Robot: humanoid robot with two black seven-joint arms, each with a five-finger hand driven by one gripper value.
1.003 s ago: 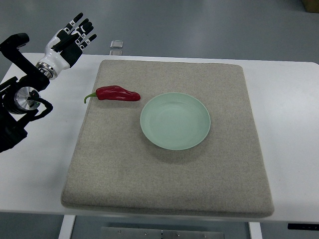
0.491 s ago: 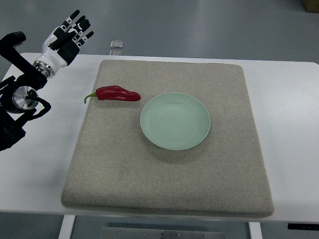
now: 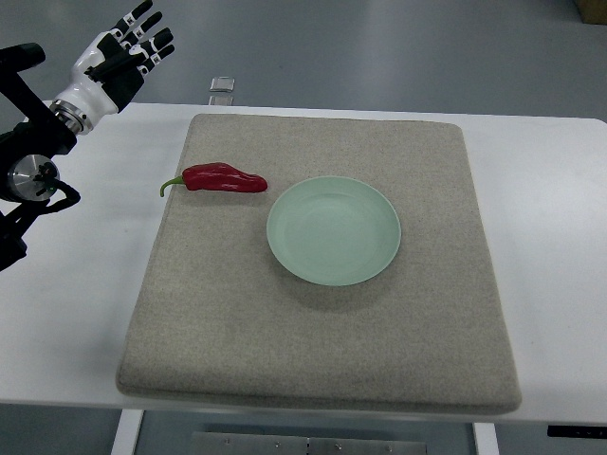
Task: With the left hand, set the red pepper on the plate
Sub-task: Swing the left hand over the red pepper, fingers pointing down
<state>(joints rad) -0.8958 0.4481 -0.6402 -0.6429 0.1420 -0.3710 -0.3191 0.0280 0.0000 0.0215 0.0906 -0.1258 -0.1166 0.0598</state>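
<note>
Presently the red pepper [image 3: 224, 178] lies on the grey felt mat [image 3: 322, 332], just beside the pale green plate [image 3: 333, 230], toward the picture's left and slightly farther from the camera than the plate's centre; pepper and plate are not touching; the blunt tip of the pepper points at the plate rim, and its green stem [image 3: 172, 184] curls at the mat's left edge, on the side away from the plate. Nothing rests in the plate; it sits flat near the middle of the mat. The mat covers most of the white bench [image 3: 560, 265]; bare bench surface shows on both sides of the mat.

The left hand [image 3: 121, 55] is held well apart from the plate, up at the picture's top-left, beyond the far-left corner of the bench; it is clear of the pepper and touches nothing. Its fingers [image 3: 142, 28] are extended and spread, released, grasping nothing; the white palm shell and black finger segments are visible. The black left arm [image 3: 28, 161] enters from the picture's left edge and runs up to the wrist.

A small metal bracket [image 3: 221, 86] sits at the far bench edge, beyond the mat from the plate.
</note>
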